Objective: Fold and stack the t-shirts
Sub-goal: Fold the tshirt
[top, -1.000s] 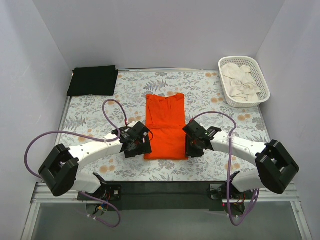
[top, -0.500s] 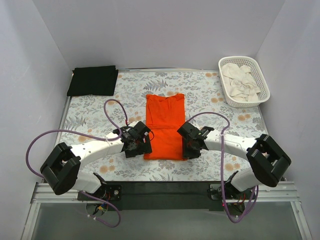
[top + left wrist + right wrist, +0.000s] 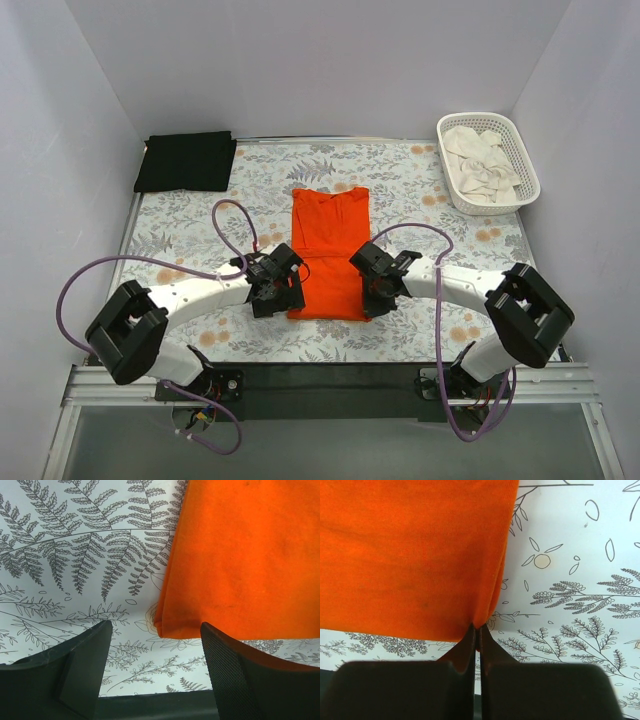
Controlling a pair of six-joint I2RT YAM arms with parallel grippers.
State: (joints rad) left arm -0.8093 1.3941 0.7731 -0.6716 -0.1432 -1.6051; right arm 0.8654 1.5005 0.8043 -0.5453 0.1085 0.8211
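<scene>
The black t-shirt (image 3: 186, 161) lies folded far beyond the left gripper (image 3: 155, 630), whose jaws stand wide open astride the near-left corner of the orange t-shirt (image 3: 330, 235), a long strip seemingly awaiting its cross fold and stacking; the right gripper (image 3: 476, 630), closed tight, pinches its near-right corner.

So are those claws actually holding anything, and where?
The right gripper pinches the orange t-shirt at its near right corner. The left gripper is open at the near left corner, holding nothing.
</scene>
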